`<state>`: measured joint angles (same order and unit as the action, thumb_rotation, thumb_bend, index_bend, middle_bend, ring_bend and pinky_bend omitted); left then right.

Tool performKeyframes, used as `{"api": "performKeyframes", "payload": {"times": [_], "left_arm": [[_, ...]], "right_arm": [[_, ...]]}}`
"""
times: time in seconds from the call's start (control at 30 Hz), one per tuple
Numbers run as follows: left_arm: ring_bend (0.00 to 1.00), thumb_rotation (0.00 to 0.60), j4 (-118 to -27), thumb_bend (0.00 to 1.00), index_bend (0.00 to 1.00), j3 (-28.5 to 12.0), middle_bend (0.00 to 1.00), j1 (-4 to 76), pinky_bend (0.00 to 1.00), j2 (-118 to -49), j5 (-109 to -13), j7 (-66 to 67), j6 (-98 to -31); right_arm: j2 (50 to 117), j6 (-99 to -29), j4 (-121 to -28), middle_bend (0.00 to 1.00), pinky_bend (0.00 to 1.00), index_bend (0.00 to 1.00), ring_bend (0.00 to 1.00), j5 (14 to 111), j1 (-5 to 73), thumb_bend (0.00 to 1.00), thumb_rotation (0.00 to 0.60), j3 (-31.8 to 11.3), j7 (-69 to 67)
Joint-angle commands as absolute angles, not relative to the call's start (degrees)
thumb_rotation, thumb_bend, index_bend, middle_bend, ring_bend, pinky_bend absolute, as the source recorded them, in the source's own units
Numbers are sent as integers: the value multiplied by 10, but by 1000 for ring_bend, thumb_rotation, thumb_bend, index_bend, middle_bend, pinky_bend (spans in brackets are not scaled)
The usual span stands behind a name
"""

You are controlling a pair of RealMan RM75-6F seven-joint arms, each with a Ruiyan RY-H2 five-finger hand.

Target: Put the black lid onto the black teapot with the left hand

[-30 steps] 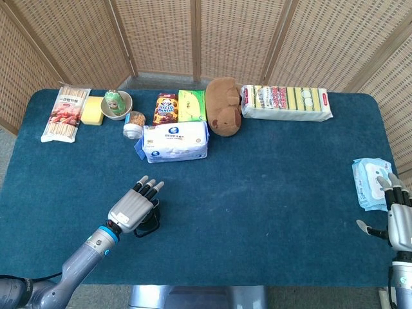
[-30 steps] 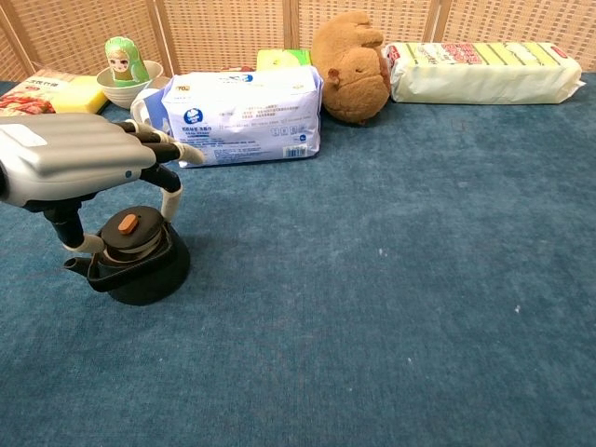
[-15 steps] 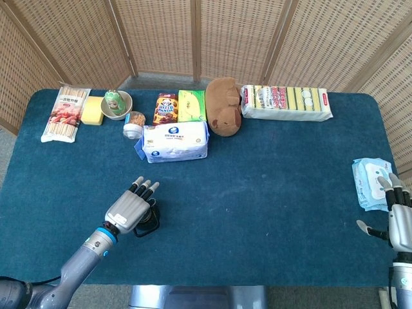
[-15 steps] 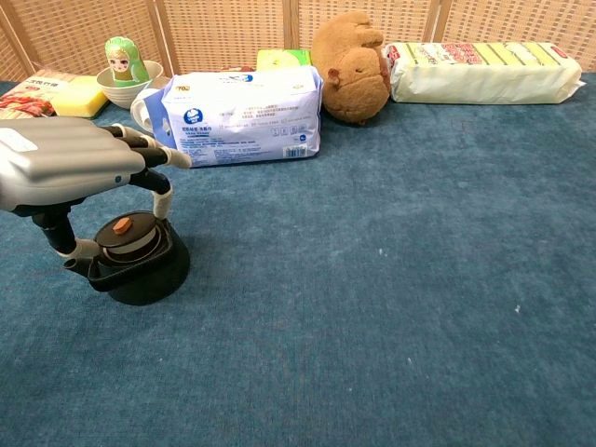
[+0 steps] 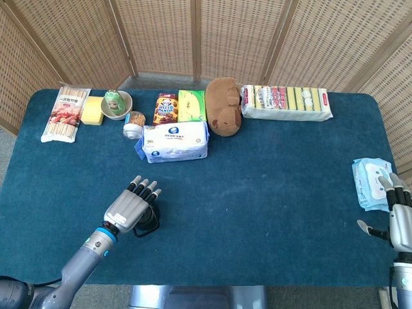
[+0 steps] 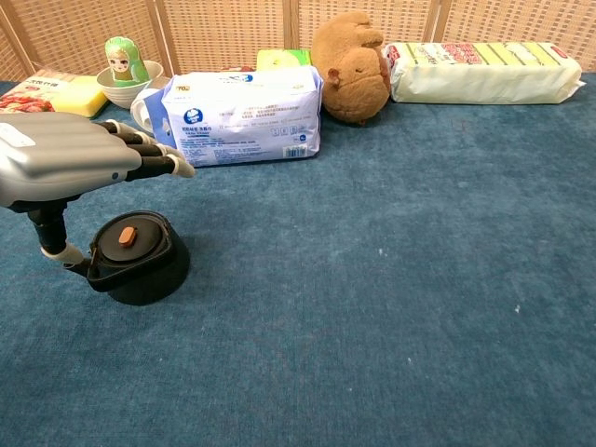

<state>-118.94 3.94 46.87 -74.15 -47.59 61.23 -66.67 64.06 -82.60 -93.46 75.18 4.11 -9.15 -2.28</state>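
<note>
The round black teapot (image 6: 140,270) stands upright on the blue-carpeted desk (image 6: 391,307), near its front left part, with the flat black lid (image 6: 130,237), topped by a small orange knob, seated on its mouth. The left hand (image 6: 70,163) hovers just above and slightly left of the teapot, holding nothing, its fingers (image 6: 154,158) stretched out flat and apart over the lid without touching it; the thumb hangs down beside the spout. From the head view the same left hand (image 5: 132,207) covers only part of the teapot (image 5: 149,220). The right hand (image 5: 399,219) hovers at the far right edge of the desk, empty with fingers spread, just beside a pale blue pack of wet wipes (image 5: 370,182). Along the back of the desk lie a white and blue tissue pack (image 6: 237,116), a brown plush toy (image 6: 352,65), a long yellow-and-white packet (image 6: 484,70) and a green doll in a bowl (image 6: 121,63).
</note>
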Motion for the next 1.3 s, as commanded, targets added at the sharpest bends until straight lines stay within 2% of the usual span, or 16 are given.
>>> {"api": "performKeyframes", "payload": {"times": [0.03,0.37,0.63,0.8,0.9,1.07,1.3], "left_arm": [[0,600,-1194,87,0,39,0,472,29,-741,-470,616,-672],[0,600,-1227,87,0,26,0,452,28,-700,-538,564,-716],[0,600,-1235,87,0,61,0,365,28,-620,-668,431,-789],[0,600,-1192,88,0,92,0,293,29,-601,-750,313,-848],[0,600,-1134,87,0,114,0,233,28,-602,-794,200,-893],[0,600,-1068,87,0,122,0,174,29,-607,-818,77,-929],[0,600,-1037,87,0,116,0,130,29,-589,-844,16,-959]], "right_arm": [[640,-826,-935,0,0,81,0,752,41,18,600,-92,-23],[639,-826,-937,0,0,81,0,754,41,16,600,-91,-24],[636,-833,-944,0,0,81,0,763,38,16,600,-88,-25],[636,-837,-946,0,0,81,0,768,37,16,600,-87,-24],[636,-838,-946,0,0,81,0,770,37,16,600,-85,-22],[637,-843,-948,0,0,81,0,776,36,17,600,-84,-20],[634,-855,-954,0,0,81,0,790,31,17,600,-80,-18]]}}
